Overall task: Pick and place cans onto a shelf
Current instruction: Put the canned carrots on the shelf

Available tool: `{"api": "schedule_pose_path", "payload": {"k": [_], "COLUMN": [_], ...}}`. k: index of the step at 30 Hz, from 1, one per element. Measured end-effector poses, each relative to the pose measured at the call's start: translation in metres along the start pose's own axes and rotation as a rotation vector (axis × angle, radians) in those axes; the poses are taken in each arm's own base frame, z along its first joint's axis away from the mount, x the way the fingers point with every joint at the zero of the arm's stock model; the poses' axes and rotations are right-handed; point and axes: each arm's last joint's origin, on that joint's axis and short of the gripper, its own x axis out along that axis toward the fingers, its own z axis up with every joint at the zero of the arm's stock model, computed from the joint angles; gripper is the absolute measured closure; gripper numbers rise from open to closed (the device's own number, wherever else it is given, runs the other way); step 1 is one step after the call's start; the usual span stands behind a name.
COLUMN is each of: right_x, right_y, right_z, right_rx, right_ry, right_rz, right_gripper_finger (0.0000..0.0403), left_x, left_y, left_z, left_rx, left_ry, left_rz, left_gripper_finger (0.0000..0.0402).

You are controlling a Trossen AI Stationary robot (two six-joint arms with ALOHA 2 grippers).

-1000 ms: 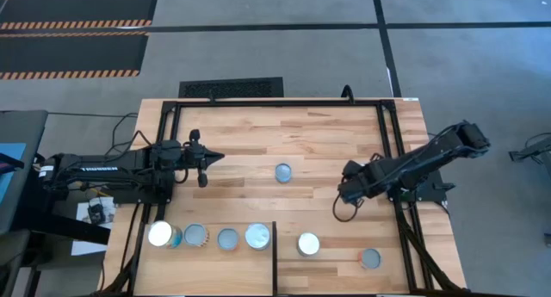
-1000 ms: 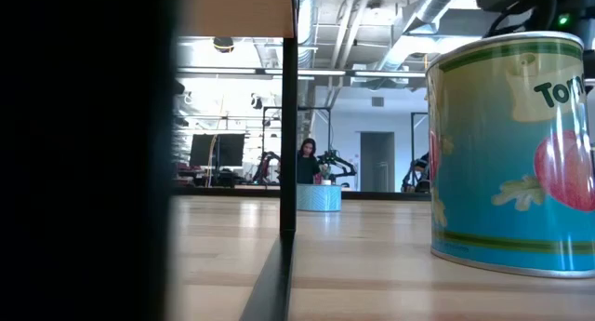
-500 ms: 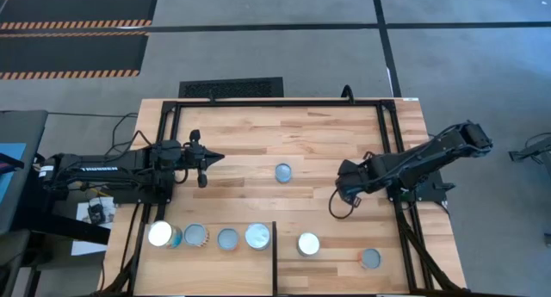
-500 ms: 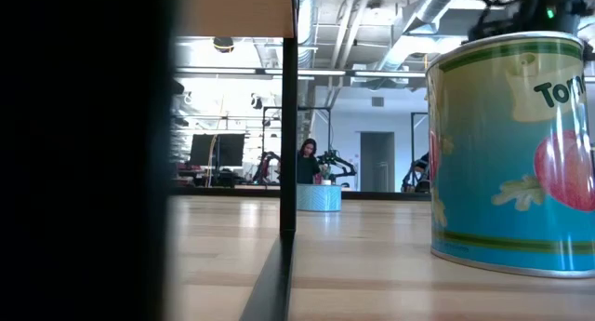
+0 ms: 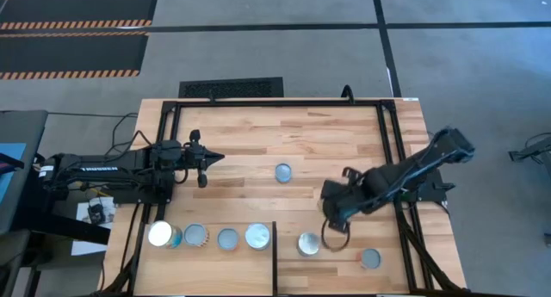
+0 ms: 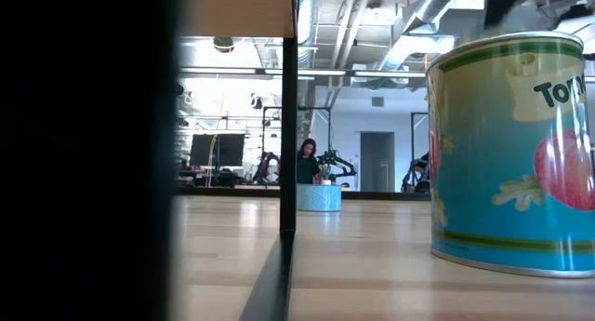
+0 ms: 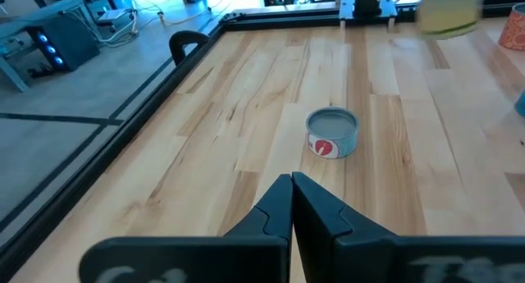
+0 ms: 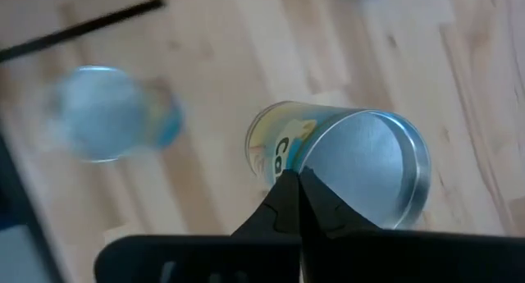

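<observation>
the right gripper (image 5: pixel 331 218) hangs shut on the rim of a can (image 5: pixel 308 244), holding it above the table (image 5: pixel 327 142).

Six upright cans (image 5: pixel 227 238) along table's (image 5: pixel 327 142) near edge; one short can (image 5: pixel 283 172) alone mid-table.

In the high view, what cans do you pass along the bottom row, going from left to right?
Bright white-topped can → blue-topped can → grey-topped can → big pale-topped can → white-topped can beside the right gripper → grey-topped can with an orange side.
</observation>
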Motion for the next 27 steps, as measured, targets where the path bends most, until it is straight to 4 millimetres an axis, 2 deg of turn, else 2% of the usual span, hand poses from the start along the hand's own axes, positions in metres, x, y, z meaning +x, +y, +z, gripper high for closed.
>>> {"api": "schedule_pose_path", "payload": {"k": [7, 13, 16, 20, 24, 27], "right_x": [-0.051, -0.096, -0.102, -0.111, -0.119, -0.117], "right_y": [0.065, 0.107, 0.118, 0.129, 0.14, 0.148], "right_z": [0.023, 0.023, 0.015, 0.012, 0.017, 0.024], "right_rx": [-0.104, -0.182, -0.24, -0.32, -0.469, -0.6], "right_ry": [-0.002, -0.149, -0.231, -0.362, -0.509, -0.593], "right_rz": [0.037, 0.194, 0.271, 0.311, 0.359, 0.355], "right_gripper_finger": [0.04, 0.0401, 0.0401, 0.0401, 0.0401, 0.0401], "left_x": [0.0, 0.0, 0.0, 0.0, 0.0, 0.0], "left_y": [0.0, 0.0, 0.0, 0.0, 0.0, 0.0], "left_z": [0.0, 0.0, 0.0, 0.0, -0.001, -0.002], "left_rx": [0.002, 0.002, 0.002, 0.002, 0.003, 0.003], "left_ry": [0.001, 0.001, 0.003, 0.005, 0.013, 0.017], "left_rz": [0.0, 0.0, 0.0, 0.0, -0.001, -0.001], "left_gripper_finger": [0.0401, 0.0401, 0.0401, 0.0402, 0.0401, 0.0401]}}
